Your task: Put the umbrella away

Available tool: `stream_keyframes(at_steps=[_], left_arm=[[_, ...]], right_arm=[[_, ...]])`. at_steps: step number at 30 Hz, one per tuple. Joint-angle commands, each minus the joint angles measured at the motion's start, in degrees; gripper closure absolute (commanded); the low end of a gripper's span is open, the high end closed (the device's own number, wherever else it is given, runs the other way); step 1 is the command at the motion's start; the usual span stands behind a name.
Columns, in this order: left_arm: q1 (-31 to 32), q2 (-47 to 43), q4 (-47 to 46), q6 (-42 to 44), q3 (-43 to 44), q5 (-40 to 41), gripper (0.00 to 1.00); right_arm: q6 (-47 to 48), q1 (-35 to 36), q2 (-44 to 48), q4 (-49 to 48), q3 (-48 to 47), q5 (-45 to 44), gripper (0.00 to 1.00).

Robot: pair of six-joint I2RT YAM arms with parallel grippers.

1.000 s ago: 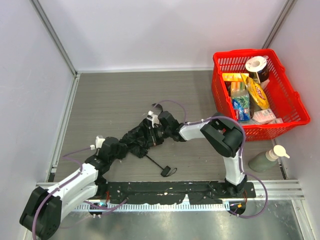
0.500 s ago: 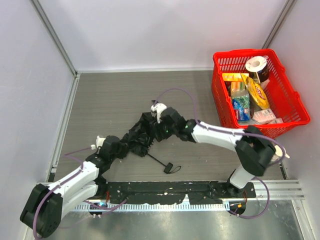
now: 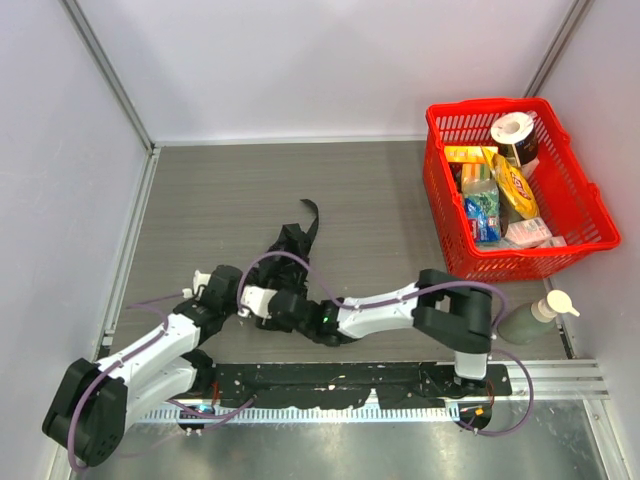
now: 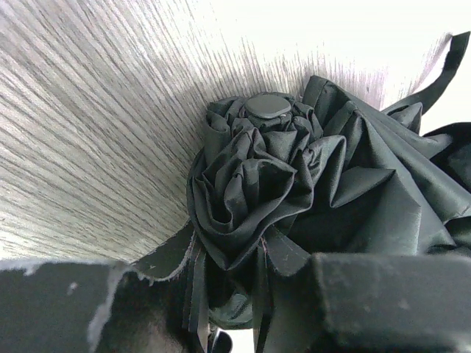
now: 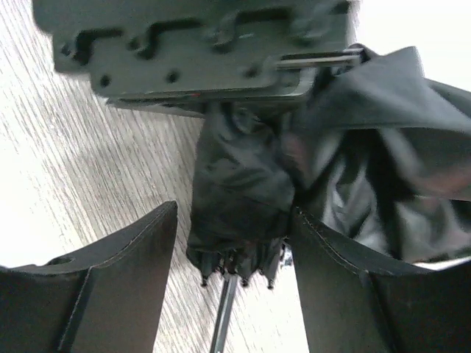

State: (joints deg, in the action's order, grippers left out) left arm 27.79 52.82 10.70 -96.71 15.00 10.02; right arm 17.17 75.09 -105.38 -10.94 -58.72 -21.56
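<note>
The left pincer [image 3: 226,290] was clamped narrow on a fold of the umbrella [image 3: 292,248]. In the left wrist view, crumpled black cloth ran down between its fingers [image 4: 88,301]. The umbrella lay on the grey table [image 3: 220,190] in front of the arms, left of centre. Its canopy was bunched in loose pleats around a round cap [image 4: 268,105], and a strap end [image 3: 310,214] curled up at its far side. Just to the right, the right pincer [image 5: 235,246] stood wide, stretched leftwards low over the table. The gathered rib end of the canopy and the thin shaft [image 5: 223,327] sat between that pincer's fingers [image 5: 110,287]; whether they touched I could not tell. Well apart, at the right rear, stood a red basket [image 3: 497,266] filled with groceries, and near its front corner a green pump bottle [image 3: 528,320].
</note>
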Motion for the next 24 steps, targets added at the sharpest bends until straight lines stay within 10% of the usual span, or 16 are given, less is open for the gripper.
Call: stream_keyframes(at_steps=[1, 12, 19, 24], left_arm=[[0.4, 1.5, 9.1, -1.0, 1.0, -1.7, 1.0], [0.3, 2.1, 11.4, -2.5, 1.8, -3.9, 1.0], [0.3, 2.5, 10.0, -2.6, 1.9, -3.7, 1.0], [0.4, 3.6, 7.5, -2.3, 1.8, -3.6, 1.0]], right_arm=[[8.5, 1.4, -2.8, -8.8, -1.7, -7.4, 0.33], [16.8, 0.9, -17.7, -13.8, -5.8, -25.7, 0.43], [7.9, -1.2, -17.2, -4.5, -4.9, -15.7, 0.97], [3.8, -4.5, -15.4, 2.6, -4.0, -3.1, 0.99]])
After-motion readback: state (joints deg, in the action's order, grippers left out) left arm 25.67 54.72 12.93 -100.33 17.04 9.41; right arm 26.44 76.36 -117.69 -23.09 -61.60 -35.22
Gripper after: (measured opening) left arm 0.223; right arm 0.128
